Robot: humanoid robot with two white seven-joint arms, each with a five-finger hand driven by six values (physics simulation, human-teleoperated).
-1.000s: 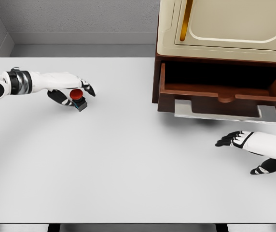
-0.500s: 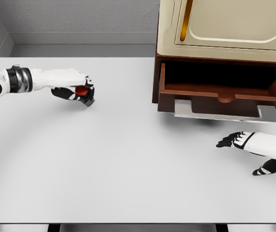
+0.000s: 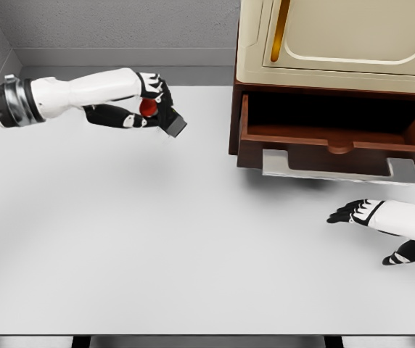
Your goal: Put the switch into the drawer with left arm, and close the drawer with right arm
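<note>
The switch [image 3: 165, 119], a dark grey box with a red button on top, hangs above the white table [image 3: 157, 246], tilted. My left hand [image 3: 148, 103] is shut on it, fingers and thumb wrapped around the red button. It is left of the brown drawer [image 3: 336, 138], which stands pulled open with a dark, bare interior and a grey handle plate at its front. My right hand [image 3: 371, 225] hovers low over the table just below the drawer's front, fingers spread and holding nothing.
The drawer belongs to a cream cabinet [image 3: 338, 43] at the back right of the table. A grey wall runs behind the table's far edge.
My left hand lifted the switch off the table and carried it up and to the right, toward the drawer. The right hand has barely moved.
</note>
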